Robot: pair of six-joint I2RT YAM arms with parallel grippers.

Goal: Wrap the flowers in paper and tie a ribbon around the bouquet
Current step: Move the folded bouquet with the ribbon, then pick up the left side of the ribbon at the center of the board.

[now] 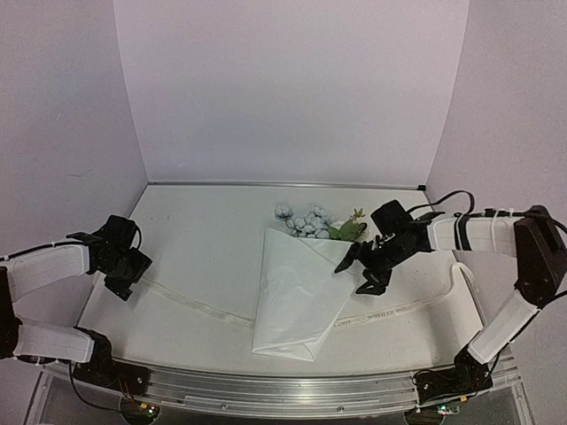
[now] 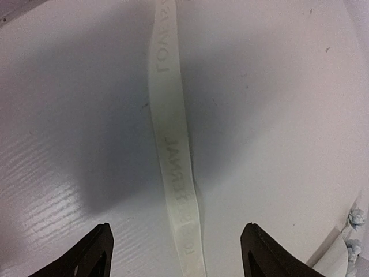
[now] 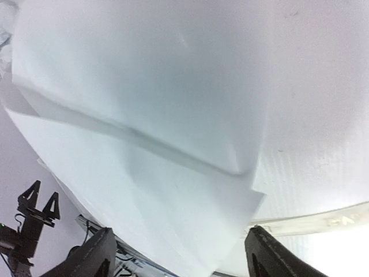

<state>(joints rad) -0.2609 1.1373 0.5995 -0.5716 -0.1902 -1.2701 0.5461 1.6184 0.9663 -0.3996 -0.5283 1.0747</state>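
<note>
The white paper [image 1: 297,297] lies folded into a loose cone over the flowers, whose pale blue blooms [image 1: 306,220] and green leaves [image 1: 347,230] stick out at its far end. The cream ribbon [image 1: 190,301] lies flat on the table, runs beneath the paper and comes out on the right [image 1: 403,309]. My left gripper [image 1: 122,285] hovers open over the ribbon's left stretch [image 2: 173,144], which runs between its fingers [image 2: 176,231]. My right gripper [image 1: 359,273] is open just above the paper's right edge [image 3: 144,144], holding nothing [image 3: 180,232]. The ribbon [image 3: 323,220] shows beside it.
White walls close in the table at the back and on both sides. A metal rail [image 1: 283,390] runs along the near edge. A black cable [image 1: 452,197] loops behind the right arm. Blooms [image 2: 354,219] and a paper corner [image 2: 337,259] show at the left wrist view's right edge.
</note>
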